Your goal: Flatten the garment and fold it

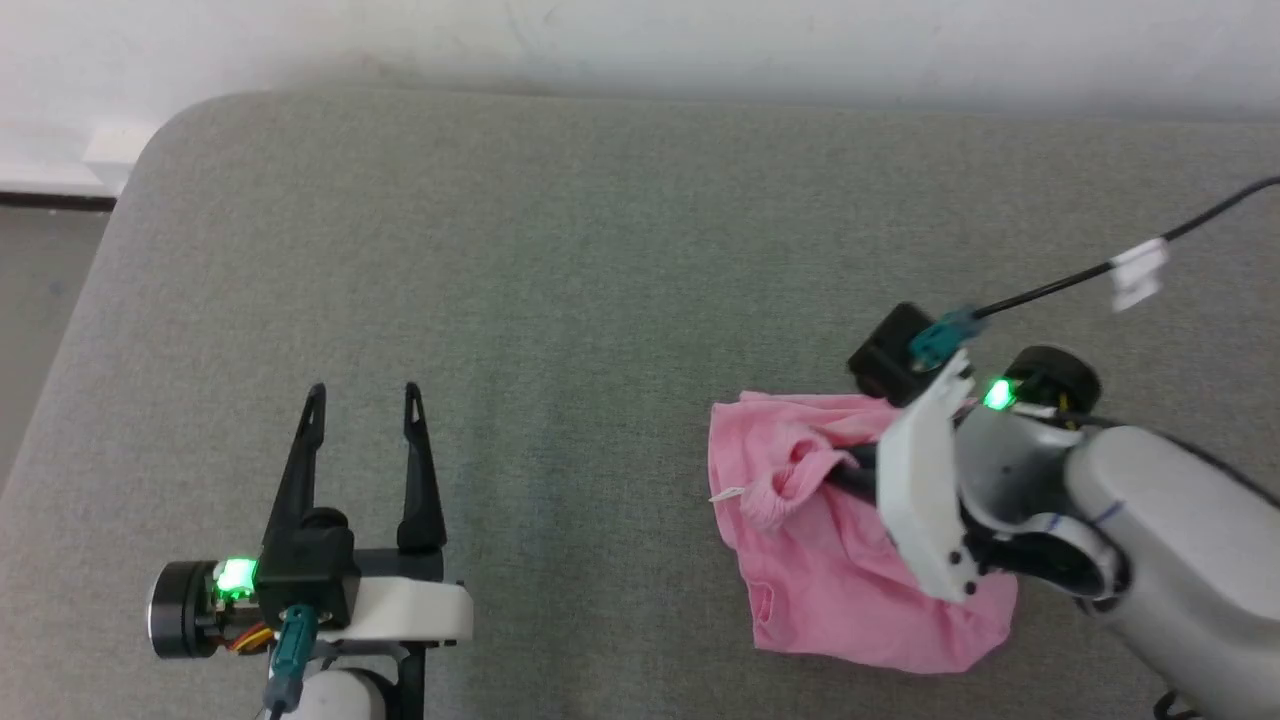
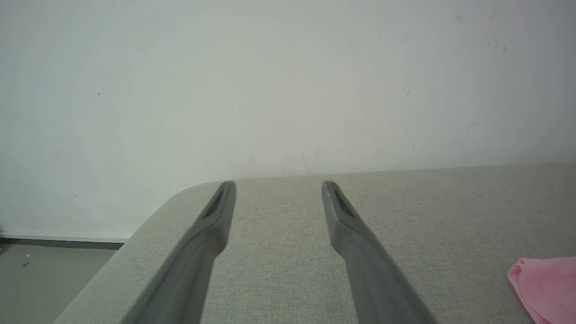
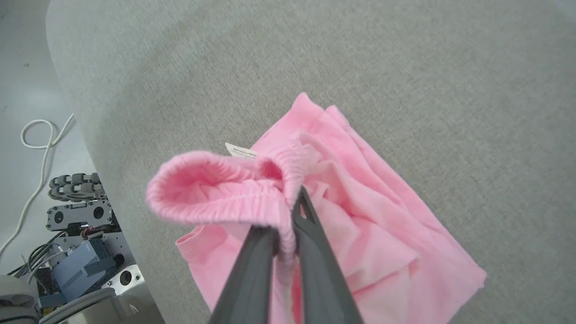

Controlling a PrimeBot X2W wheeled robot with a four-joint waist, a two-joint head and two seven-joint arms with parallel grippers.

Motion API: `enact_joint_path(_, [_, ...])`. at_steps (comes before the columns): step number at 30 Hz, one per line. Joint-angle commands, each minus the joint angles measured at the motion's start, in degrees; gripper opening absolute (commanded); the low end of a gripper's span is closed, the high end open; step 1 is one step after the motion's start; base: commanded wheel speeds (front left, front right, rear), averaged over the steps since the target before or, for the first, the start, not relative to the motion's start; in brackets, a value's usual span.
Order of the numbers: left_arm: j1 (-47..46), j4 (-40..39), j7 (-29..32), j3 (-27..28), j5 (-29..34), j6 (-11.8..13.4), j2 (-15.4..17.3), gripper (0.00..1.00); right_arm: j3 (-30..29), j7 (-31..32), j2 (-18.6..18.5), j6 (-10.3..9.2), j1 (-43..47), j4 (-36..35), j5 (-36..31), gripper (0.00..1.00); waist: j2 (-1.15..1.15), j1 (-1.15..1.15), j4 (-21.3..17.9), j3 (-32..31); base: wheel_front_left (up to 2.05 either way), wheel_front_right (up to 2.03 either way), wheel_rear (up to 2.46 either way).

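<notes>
so here's where we're at: the garment [image 1: 850, 570] sits in a rumpled pink heap on the right side of the grey cushion [image 1: 600, 250], right under our right arm and well apart from the left one. our right gripper [image 3: 288, 216] is pinched nearly closed on the gathered elastic hem [image 3: 202, 198], and a loop of that hem bulges up off the pile beside the fingers. the little white label [image 3: 240, 151] pokes out just behind the loop. our left gripper [image 1: 363, 392] hangs over bare cushion with its jaws spread wide and nothing between them.

handling-wise, we'd guess this thing is super light and floppy. it's thin cloth with no stiffness at all, so it droops and bunches wherever we aren't holding it. it's not fragile and doesn't look slippery, but a thin layer can slide out of a narrow pinch if we tug hard. it's also easy to grab two layers at once without noticing.

best place to hold it, in our opinion, is that elastic band: it's thicker and ribbed, and it gives the fingers something to bite. one grip won't spread it though. we reckon the left gripper should take the same hem further along, so the two can pull it taut and lay it flat before any folding.
</notes>
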Motion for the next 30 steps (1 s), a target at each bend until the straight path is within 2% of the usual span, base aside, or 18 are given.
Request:
enact_joint_path(1, [-1.3, 0.4, -0.3, -0.3, 0.1, -0.3, -0.5, 1.00, 2.5, -0.8, 2.1, -0.05, -1.4, 4.9, -1.3, 0.00, 0.00, 0.00, 1.3, 1.2, 0.00, 0.00, 0.00])
enact_joint_path(6, [-2.1, 1.0, -0.3, -0.9, 0.1, -0.5, -1.1, 1.00, 9.0, -3.0, 4.9, -0.05, -2.5, 16.8, -3.4, 0.00, 0.00, 0.00, 2.4, 1.7, 0.00, 0.00, 0.00])
enact_joint_path(11, [-1.5, 1.2, -0.3, -0.5, 0.0, -0.4, -1.0, 1.00, 12.4, -6.6, 5.1, -0.05, -2.9, 20.2, -2.0, 0.00, 0.00, 0.00, 2.1, 0.8, 0.00, 0.00, 0.00])
enact_joint_path(12, [-1.2, 1.3, -0.3, -0.2, -0.1, -0.3, -0.9, 1.00, 12.8, -8.0, 4.8, -0.05, -3.3, 20.2, -1.8, 0.15, 0.00, 0.00, 1.8, 0.5, 0.00, 0.00, 0.00])
enact_joint_path(13, [-0.9, 1.4, -0.3, 0.0, -0.1, -0.2, -0.9, 1.00, 13.2, -9.5, 4.2, -0.05, -3.7, 19.9, -1.7, 0.49, 0.00, 0.00, 1.5, -0.1, 0.00, 0.00, 0.00])
enact_joint_path(14, [-0.2, 1.7, -0.3, 0.4, -0.1, -0.2, -0.7, 1.00, 13.5, -12.4, 2.6, -0.05, -4.1, 18.3, -1.1, 1.00, 0.00, 0.00, 0.8, -1.3, 0.00, 0.00, 0.00])
enact_joint_path(19, [1.8, 2.0, -0.3, 1.3, -0.3, -0.5, -0.1, 1.00, 10.6, -19.8, -2.7, -0.05, -3.5, 11.1, 0.3, 1.00, 0.00, 0.00, -1.7, -4.5, 0.00, 0.00, 0.00])
enact_joint_path(23, [3.0, 2.1, -0.3, 2.1, -0.5, -0.9, 0.4, 1.00, 4.2, -26.7, -5.9, -0.05, -1.7, 6.8, -0.5, 1.00, 0.00, 0.00, -3.7, -6.4, 0.00, 0.00, 0.00])
enact_joint_path(24, [3.0, 2.1, -0.3, 2.1, -0.5, -0.9, 0.4, 1.00, 4.2, -26.7, -5.9, -0.05, -1.7, 6.8, -0.5, 1.00, 0.00, 0.00, -3.7, -6.4, 0.00, 0.00, 0.00])
enact_joint_path(26, [3.4, 2.0, -0.3, 2.4, -0.6, -1.1, 0.6, 1.00, 0.3, -30.7, -6.2, -0.05, -0.2, 6.2, -2.4, 1.00, 0.00, 0.00, -4.5, -7.0, 0.00, 0.00, 0.00])
enact_joint_path(30, [3.8, 2.0, -0.3, 3.1, -0.7, -1.6, 0.7, 1.00, -11.5, -41.2, -3.3, -0.05, 4.0, 9.0, -8.8, 1.00, 0.00, 0.00, -5.5, -8.0, 0.00, 0.00, 0.00])
